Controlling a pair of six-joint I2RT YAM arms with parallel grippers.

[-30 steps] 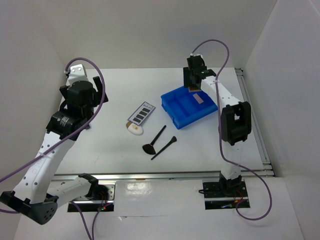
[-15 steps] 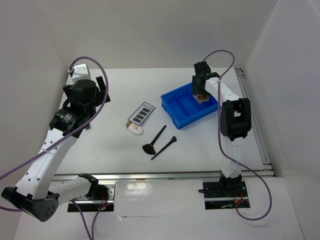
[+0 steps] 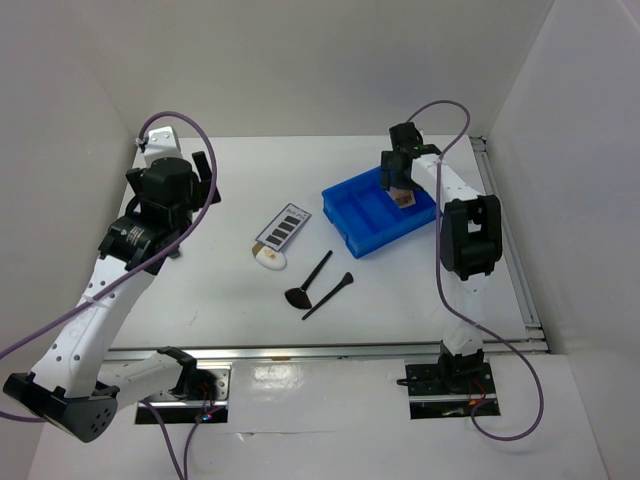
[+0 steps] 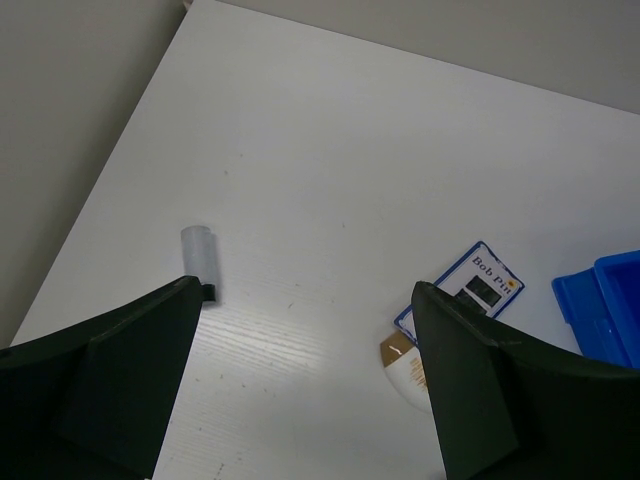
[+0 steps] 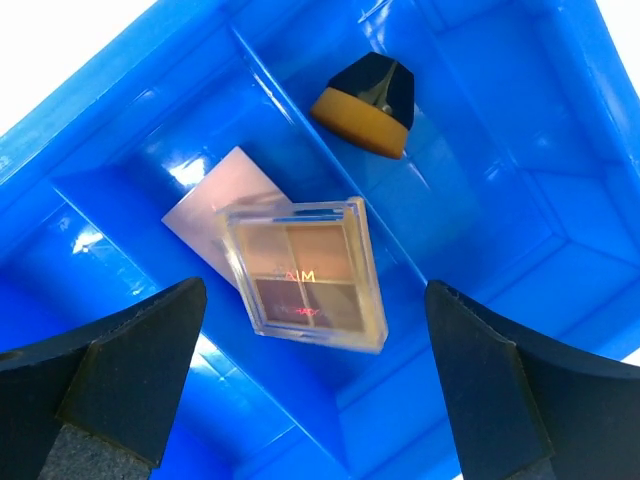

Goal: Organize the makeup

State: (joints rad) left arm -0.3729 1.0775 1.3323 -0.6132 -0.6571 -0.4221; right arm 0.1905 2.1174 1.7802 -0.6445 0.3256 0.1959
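Observation:
The pink/tan square compact (image 5: pixel 305 272) lies tilted in a compartment of the blue tray (image 5: pixel 480 200), partly on a pink card (image 5: pixel 200 205). My right gripper (image 5: pixel 315 400) hovers open just above it, touching nothing; from above, the gripper (image 3: pixel 397 178) is over the compact (image 3: pixel 403 198). The white, blue-edged bobby pin card, the white sponge with a tan base (image 3: pixel 270 258) and two black brushes (image 3: pixel 310 278) (image 3: pixel 328 295) lie on the table. My left gripper (image 4: pixel 300 400) is open and empty, high over the table left of the bobby pin card and sponge (image 4: pixel 408 362).
A small black-and-tan stubby brush head (image 5: pixel 367 92) sits in the neighbouring tray compartment. A small grey cylinder (image 4: pixel 198 255) lies on the table at the left. The blue tray (image 3: pixel 360 225) stands at the back right; white walls close in left, back and right.
My right gripper moved right and down over the tray, and the compact now lies in a compartment, free of the fingers. My left arm shifted slightly.

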